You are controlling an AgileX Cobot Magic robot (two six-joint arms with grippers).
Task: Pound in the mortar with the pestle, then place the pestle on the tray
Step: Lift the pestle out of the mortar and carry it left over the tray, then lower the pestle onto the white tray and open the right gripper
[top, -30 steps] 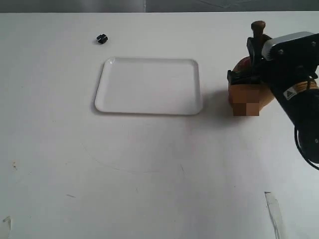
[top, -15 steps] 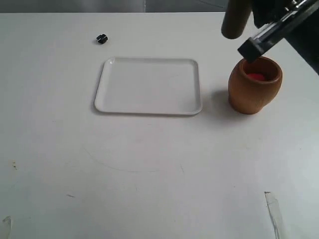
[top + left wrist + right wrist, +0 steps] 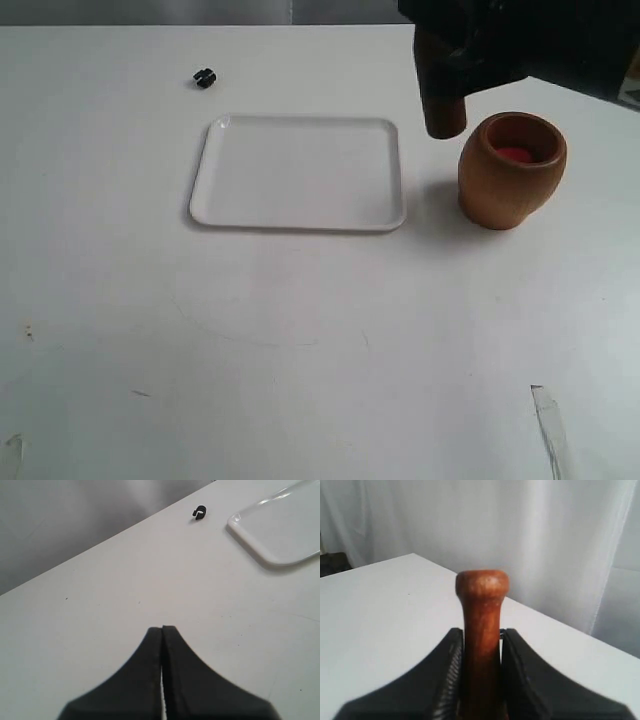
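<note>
Pestle (image 3: 443, 108) risk, as judged: only the narrow handle is clamped by the right hand (image 3: 482, 632), so the thick end could swing or slip if lowered quickly. That end hangs clear of the table (image 3: 300, 350), between the tray (image 3: 300, 226) on the left and the mortar (image 3: 512, 180) on the right. The tray's right rim or the mortar wall could be clipped. The knob juts past the fingertips and the thick end hangs below the hand. Left hand (image 3: 162, 630): pressed closed, empty, over the table. A small black clip (image 3: 204, 78) is noted far left.
</note>
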